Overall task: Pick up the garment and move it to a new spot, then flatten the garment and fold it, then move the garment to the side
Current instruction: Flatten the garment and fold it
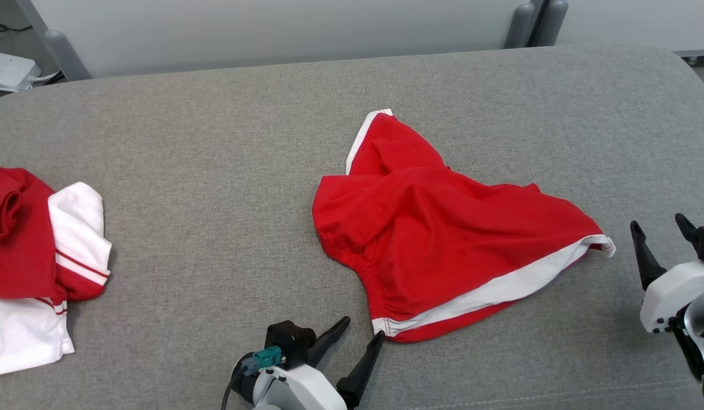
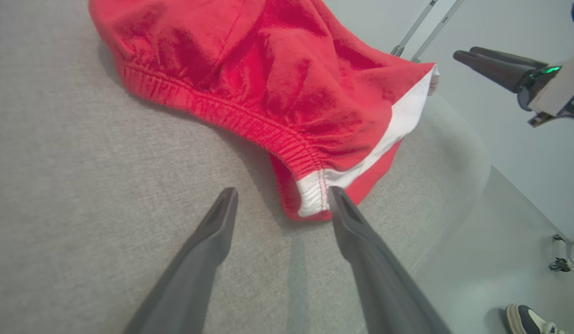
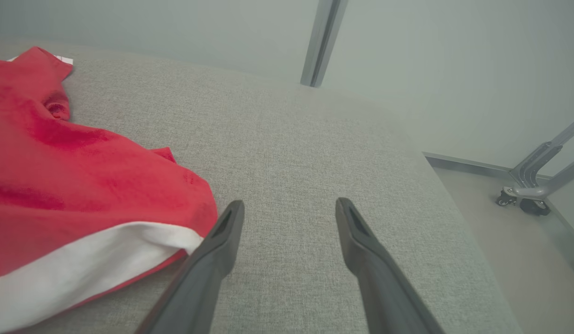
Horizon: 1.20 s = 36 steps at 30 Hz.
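Note:
The garment [image 1: 437,228] is a pair of red shorts with white side bands, lying rumpled in the middle of the grey padded table [image 1: 215,142]. My left gripper [image 1: 362,329] stands open at the front edge, one fingertip close to the white waistband corner [image 2: 312,197]. In the left wrist view the garment [image 2: 268,79] lies just past the empty fingers [image 2: 222,222]. My right gripper [image 1: 659,223] is open just right of the garment's hem corner [image 1: 605,244], holding nothing. The right wrist view has the garment [image 3: 82,185] to the left of the open right gripper [image 3: 289,206].
A pile of red and white clothes [image 1: 38,262] lies at the table's left edge. The table's right edge drops to the floor [image 3: 509,241], where a wheeled metal frame [image 3: 528,195] stands. A person's shoe [image 2: 530,320] is on the floor.

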Tool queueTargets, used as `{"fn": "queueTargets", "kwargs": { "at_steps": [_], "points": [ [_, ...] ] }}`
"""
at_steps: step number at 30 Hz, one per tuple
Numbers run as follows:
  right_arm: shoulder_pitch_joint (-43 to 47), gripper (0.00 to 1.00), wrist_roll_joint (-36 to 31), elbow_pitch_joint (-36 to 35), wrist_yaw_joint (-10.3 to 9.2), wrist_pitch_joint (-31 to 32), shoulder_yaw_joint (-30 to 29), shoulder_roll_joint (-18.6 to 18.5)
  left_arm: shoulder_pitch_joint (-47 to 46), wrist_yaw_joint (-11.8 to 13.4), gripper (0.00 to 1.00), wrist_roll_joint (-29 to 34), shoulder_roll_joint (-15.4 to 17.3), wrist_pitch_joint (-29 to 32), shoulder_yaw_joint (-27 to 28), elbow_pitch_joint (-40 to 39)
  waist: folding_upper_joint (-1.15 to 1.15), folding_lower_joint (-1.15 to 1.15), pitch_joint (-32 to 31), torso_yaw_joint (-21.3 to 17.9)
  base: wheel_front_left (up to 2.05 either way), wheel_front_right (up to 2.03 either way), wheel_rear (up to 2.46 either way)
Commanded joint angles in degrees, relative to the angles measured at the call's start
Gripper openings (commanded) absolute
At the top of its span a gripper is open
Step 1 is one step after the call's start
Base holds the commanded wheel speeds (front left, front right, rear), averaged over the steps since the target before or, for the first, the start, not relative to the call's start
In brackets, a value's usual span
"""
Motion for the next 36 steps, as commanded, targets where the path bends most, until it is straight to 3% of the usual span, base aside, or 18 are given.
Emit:
{"fn": "queueTargets", "kwargs": {
  "at_steps": [1,7,17,19,20,27,36],
  "points": [
    [-0.24,1.0,-0.93,-1.41,0.22,-0.87,0.33,-0.53,-1.3,-0.39,1.0,-1.83,0.17,-0.34,0.0,-0.51,0.0,0.0,0.03,-0.18,0.0,0.0,0.0],
    [0.06,1.0,-2.64,-3.79,0.22,-0.94,-1.52,0.74,-3.78,-0.41,1.0,-8.19,0.17,-0.34,-7.14,0.9,0.0,0.0,0.41,-1.11,0.0,0.0,0.0],
    [1.56,1.0,-4.01,-6.68,0.22,-0.95,-3.46,1.53,-6.5,-0.41,1.0,-12.99,0.17,-0.34,-8.2,-0.37,0.0,0.0,1.13,-3.1,0.0,0.0,0.0],
    [1.88,1.0,-4.17,-7.03,0.22,-0.96,-3.9,1.53,-6.82,-0.41,0.23,-13.79,0.17,-0.34,-8.65,-1.56,0.0,0.0,1.26,-3.17,0.0,0.0,0.0],
    [2.06,1.0,-4.25,-7.14,0.22,-0.96,-4.12,1.53,-7.0,-0.41,0.0,-13.88,0.17,-0.34,-8.38,-2.27,0.0,0.0,1.3,-3.16,0.0,0.0,0.0],
    [3.1,1.0,-4.1,-8.1,0.22,-0.96,-4.56,2.2,-7.55,-0.41,0.0,-12.74,2.35,-0.34,-6.18,-2.29,0.0,0.0,1.36,-2.54,0.0,0.0,0.0],
    [4.96,1.0,-0.05,-11.77,0.22,-0.96,1.46,3.48,-7.38,-0.23,0.0,-3.17,7.76,-0.34,9.59,0.91,0.0,0.0,1.38,-0.74,0.0,0.0,0.0]
  ]
}}
